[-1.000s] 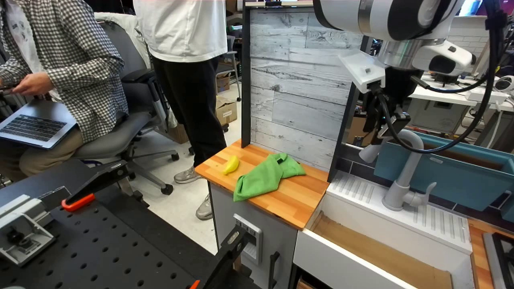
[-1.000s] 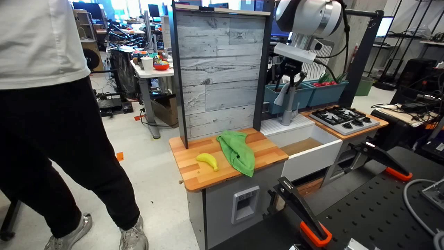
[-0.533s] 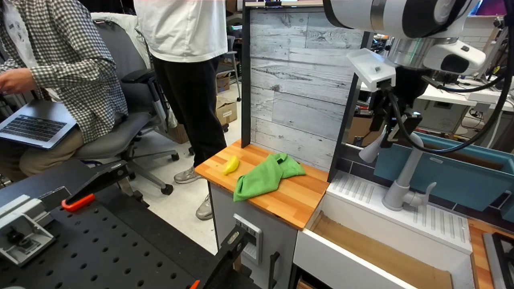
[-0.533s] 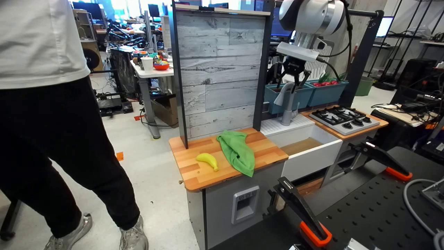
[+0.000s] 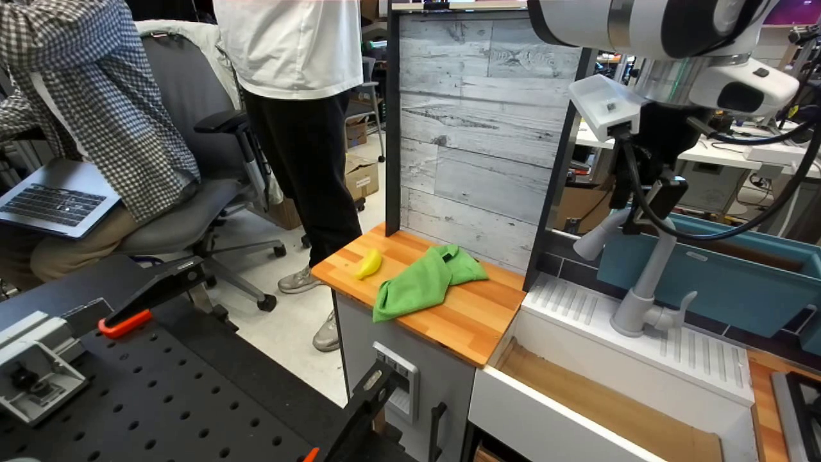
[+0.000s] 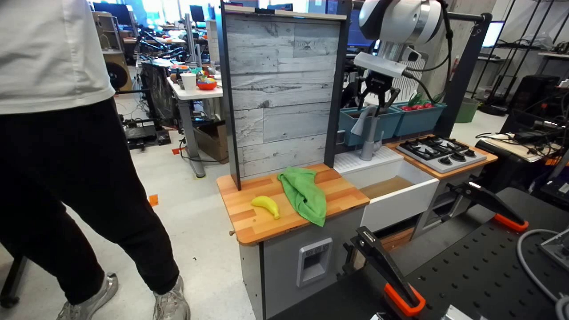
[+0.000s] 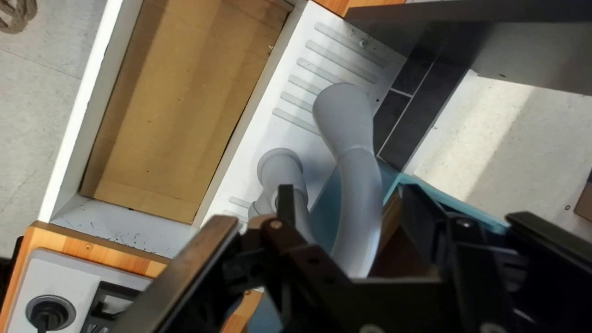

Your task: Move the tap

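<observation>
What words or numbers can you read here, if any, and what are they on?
None I can read.
Laptop keys: too small.
Black clamps: pale markings, too small.
Pale cabinet panel: marks along the top, too blurred.
Pincer: tiny pale marking in an exterior view, too small.

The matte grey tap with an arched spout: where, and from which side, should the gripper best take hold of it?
Probably at the arched spout of the matte grey tap, coming from above, with the open black gripper straddling the curve. It is the highest part and, in the wrist view, shows between the parted jaws; a teal rectangular planter stands behind the upright stem.
</observation>
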Controlling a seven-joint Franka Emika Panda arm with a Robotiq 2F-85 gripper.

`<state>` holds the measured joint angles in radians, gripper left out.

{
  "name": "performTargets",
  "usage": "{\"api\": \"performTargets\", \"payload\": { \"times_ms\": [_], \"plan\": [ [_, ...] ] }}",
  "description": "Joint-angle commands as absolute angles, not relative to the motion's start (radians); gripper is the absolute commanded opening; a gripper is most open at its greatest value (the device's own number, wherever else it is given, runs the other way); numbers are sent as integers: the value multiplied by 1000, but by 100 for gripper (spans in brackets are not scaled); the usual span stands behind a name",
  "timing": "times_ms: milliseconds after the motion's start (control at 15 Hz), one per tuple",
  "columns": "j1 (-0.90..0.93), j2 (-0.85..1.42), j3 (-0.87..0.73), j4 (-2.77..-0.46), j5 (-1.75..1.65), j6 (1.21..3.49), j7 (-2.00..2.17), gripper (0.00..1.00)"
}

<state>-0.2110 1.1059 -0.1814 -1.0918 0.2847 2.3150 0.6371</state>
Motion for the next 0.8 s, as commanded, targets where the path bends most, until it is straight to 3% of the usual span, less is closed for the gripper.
{"api": "performTargets", "payload": {
  "times_ms": [0,267,400,733],
  "plan": [
    [-204,1164,-201,-1001,246,2286,708,32],
    [-204,1163,-189,-1010,211,2280,674,2],
    [-202,1146,-187,-1039,200,2291,618,6],
    [-225,1138,-174,-1055,185,2309,451,6]
  ]
}}
